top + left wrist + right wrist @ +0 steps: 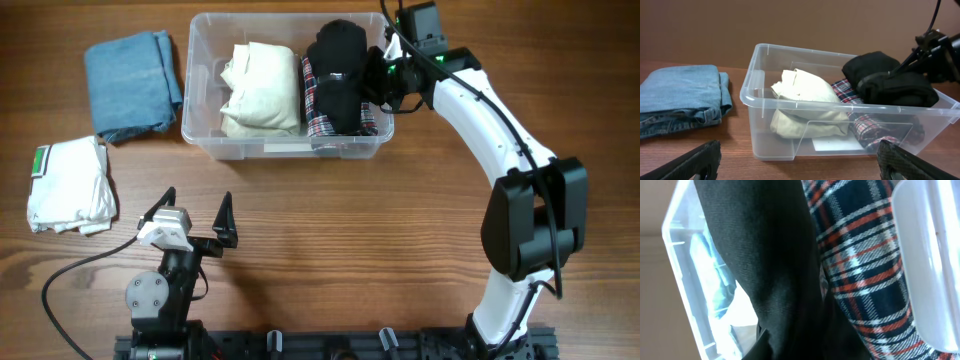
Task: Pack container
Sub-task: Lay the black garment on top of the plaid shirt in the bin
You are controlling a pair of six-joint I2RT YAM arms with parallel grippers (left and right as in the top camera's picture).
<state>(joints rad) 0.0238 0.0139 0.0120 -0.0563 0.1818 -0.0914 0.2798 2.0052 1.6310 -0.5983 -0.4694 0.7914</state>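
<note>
The clear container stands at the back middle of the table. In it lie a cream garment, a plaid garment and a black garment on top of the plaid one. My right gripper reaches over the container's right end and is shut on the black garment, which fills the right wrist view beside the plaid cloth. My left gripper is open and empty near the table's front, facing the container.
Folded blue jeans lie left of the container. A folded white garment lies at the far left. The left arm's cable runs along the front left. The right arm spans the table's right side.
</note>
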